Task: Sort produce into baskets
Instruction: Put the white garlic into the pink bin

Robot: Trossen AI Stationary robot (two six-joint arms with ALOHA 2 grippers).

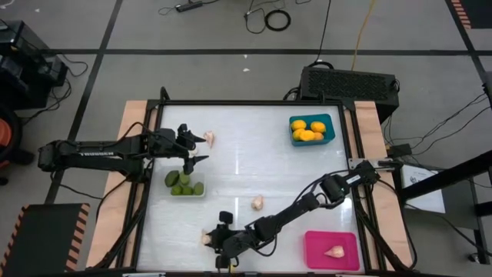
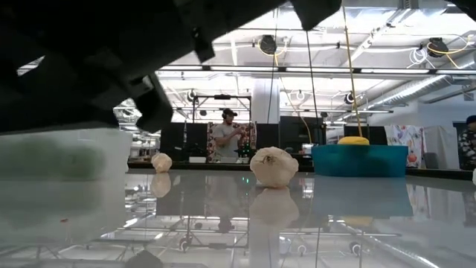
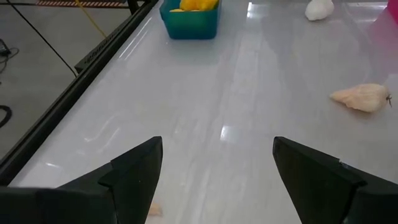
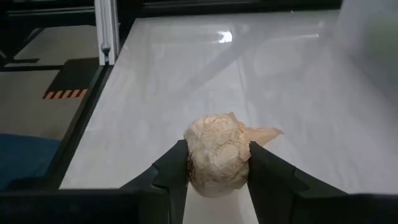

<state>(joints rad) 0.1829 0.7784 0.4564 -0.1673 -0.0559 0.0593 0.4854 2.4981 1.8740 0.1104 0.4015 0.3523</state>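
My right gripper (image 1: 213, 239) is at the table's near edge, shut on a pale garlic bulb (image 4: 217, 163). My left gripper (image 1: 191, 146) is open and empty at the far left, just above the clear tray (image 1: 185, 185) that holds green pieces. A garlic piece (image 1: 209, 138) lies on the table right beside it. Another garlic (image 1: 257, 203) lies mid-table and shows in the low view (image 2: 274, 167). The teal basket (image 1: 311, 129) holds yellow pieces. The pink basket (image 1: 332, 250) holds one garlic (image 1: 334, 251). My right gripper pinches the garlic bulb by its two opposite sides (image 4: 193, 163) between its two fingers. The fingers come low from the table's right, pointing toward its left edge. The bulb's papery tip (image 4: 264, 132) sticks out past one finger. I cannot tell whether the bulb is clear of the table.
The table's near edge and frame rail (image 4: 106, 31) run close by my right gripper. The white tabletop (image 1: 254, 161) lies under my right arm between the baskets. A person (image 2: 227, 134) stands in the room far behind the table.
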